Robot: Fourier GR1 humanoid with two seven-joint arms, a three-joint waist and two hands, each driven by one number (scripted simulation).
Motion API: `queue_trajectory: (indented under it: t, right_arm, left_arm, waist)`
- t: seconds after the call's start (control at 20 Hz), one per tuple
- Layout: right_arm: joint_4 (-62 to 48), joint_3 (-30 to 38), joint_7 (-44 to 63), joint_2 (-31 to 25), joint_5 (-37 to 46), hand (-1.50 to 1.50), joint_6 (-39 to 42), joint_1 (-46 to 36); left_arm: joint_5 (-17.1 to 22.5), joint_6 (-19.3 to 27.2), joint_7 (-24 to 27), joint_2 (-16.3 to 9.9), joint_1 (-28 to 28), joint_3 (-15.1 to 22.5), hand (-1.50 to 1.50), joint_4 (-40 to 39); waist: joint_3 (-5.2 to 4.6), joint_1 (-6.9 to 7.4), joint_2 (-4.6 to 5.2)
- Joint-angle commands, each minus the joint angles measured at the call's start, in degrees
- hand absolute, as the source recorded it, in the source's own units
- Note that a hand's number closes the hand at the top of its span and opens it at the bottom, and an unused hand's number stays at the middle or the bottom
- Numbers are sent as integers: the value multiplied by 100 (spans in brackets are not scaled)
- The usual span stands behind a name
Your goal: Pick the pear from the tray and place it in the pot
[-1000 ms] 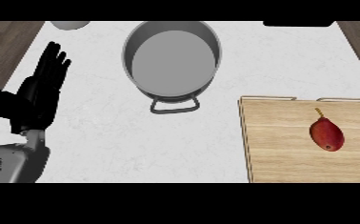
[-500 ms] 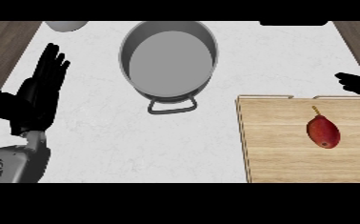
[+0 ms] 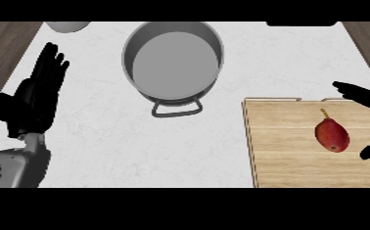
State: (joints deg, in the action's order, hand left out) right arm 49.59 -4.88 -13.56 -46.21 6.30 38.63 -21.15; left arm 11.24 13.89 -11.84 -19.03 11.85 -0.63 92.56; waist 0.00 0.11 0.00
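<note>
Here, white speckled stone counter [image 3: 108,141], seen from steeply above. Round grey metal pot [image 3: 172,62] upright near top centre, wire loop handle [image 3: 175,109] pointing toward the lower edge; interior bare grey, nothing inside.

Lower right: pale wooden tray [image 3: 289,160], rectangular, grain running across, raised rim along left and top sides, running off the right edge of view. Well apart from the pot, down and to the right of it.

On the tray: small red pear [image 3: 332,134], lying on its side, thin brown stem aimed up and left, small shadow beneath. Sits in the right part of the tray, near the edge of view. Not in the pot.

Right hand [image 3: 354,91]: black, only partly in view at the right edge. One dark tip over the tray's top rim, above the pear; another dark tip [image 3: 365,152] lower right, just beside the fruit. Spread either side of the pear, no visible contact, nothing grasped, fingers released.

Left hand [image 3: 37,94]: black, at the left edge over the counter, fingers straight and pointing up, relaxed, holding nothing. Grey forearm [image 3: 20,168] below it entering from the lower left corner.

Top left: part of a pale grey rounded object [image 3: 67,26], cut by the view's edge. Brown wooden strips [image 3: 14,38] at the far left and right margins beyond the counter.
</note>
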Motion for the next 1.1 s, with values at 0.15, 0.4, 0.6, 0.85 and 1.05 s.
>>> queue_trajectory:
  t: [0.15,0.4,0.6,0.85,1.05]
  right_arm:
    - [-247,118,-81,569,596,-150,-229,-103]
    - [41,346,-251,523,807,-150,-213,404]
    - [-622,307,-274,864,1291,-150,-519,-90]
    - [-485,306,-453,976,1417,-150,-436,149]
    - [-593,35,-1425,1044,1939,150,-1017,72]
  left_arm:
    - [-247,-193,116,220,-220,-22,0,61]
    - [-432,-89,161,450,-229,-120,0,90]
    - [-397,-235,-93,418,242,-217,0,-97]
    - [-108,-632,-170,222,-84,-530,0,155]
    - [-168,-646,154,309,-8,-569,0,-248]
  waist:
    - [1,18,6]
    - [0,-10,0]
    - [3,20,11]
    - [1,14,-1]
    - [3,25,14]
